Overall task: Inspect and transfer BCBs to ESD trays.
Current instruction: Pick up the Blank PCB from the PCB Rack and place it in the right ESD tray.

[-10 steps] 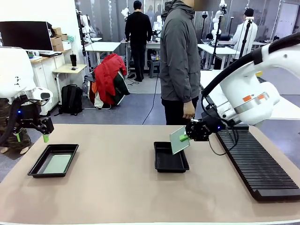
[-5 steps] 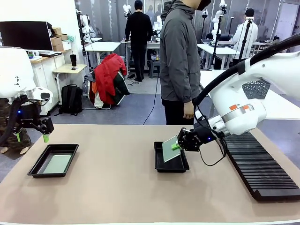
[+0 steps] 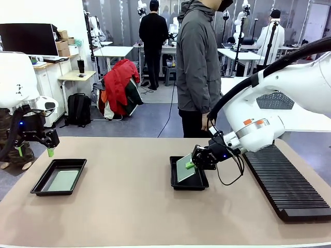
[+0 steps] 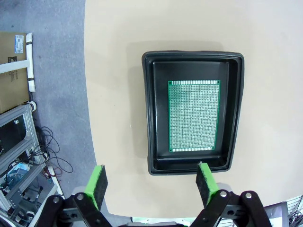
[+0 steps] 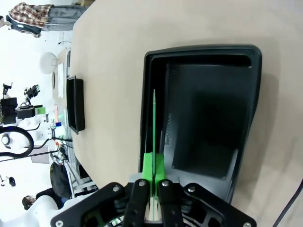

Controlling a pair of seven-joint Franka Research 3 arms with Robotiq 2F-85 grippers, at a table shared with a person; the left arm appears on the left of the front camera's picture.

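Spanning foreground: tan table [image 3: 129,206] | grey floor [image 3: 150,116] | workbenches [image 3: 111,50] behind

Robotics lab or workshop, long tan table [image 3: 129,206] with a white robot arm [image 3: 289,98] at each side, white workbenches [image 3: 111,50] behind, further people standing among stands and cables, grey floor, monitor [image 3: 28,39] and cardboard boxes [image 3: 63,44] on a cabinet

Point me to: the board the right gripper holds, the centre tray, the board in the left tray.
held board [image 3: 184,168], front view, middle of its tilted face
centre tray [image 5: 253,94], right wrist view, bare rim
left-tray board [image 4: 194,116], left wrist view, centre of its green face
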